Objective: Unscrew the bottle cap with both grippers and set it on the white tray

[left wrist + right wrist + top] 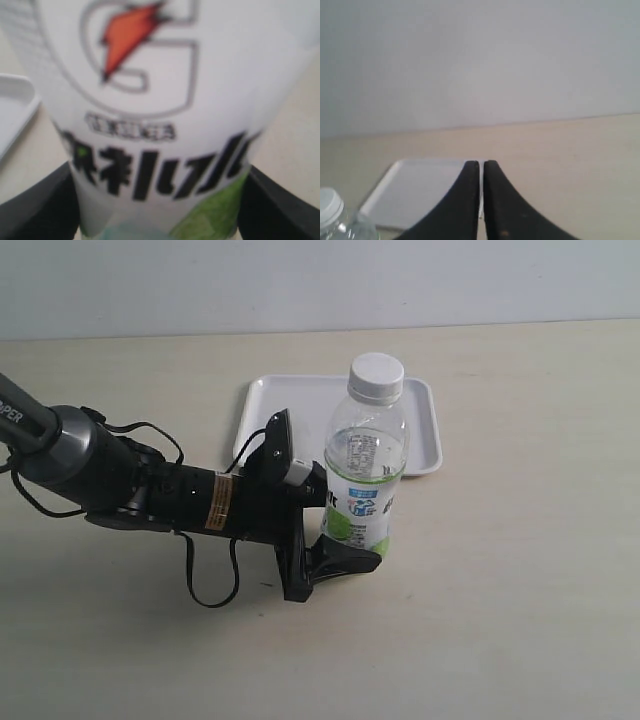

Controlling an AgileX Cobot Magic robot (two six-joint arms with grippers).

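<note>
The left wrist view shows the bottle [150, 125] blurred, its top and base cut off, and only a corner of the white tray [12, 107].

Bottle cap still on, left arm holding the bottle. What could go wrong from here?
1. The left gripper clamps the clear plastic bottle low on its label, far below the round white plastic cap; twisting up there could tilt or spin the bottle.
2. The right gripper is shut and would have to open before it can take the cap.

Bright even light; bottle [150, 125] blurred close-up.
</note>
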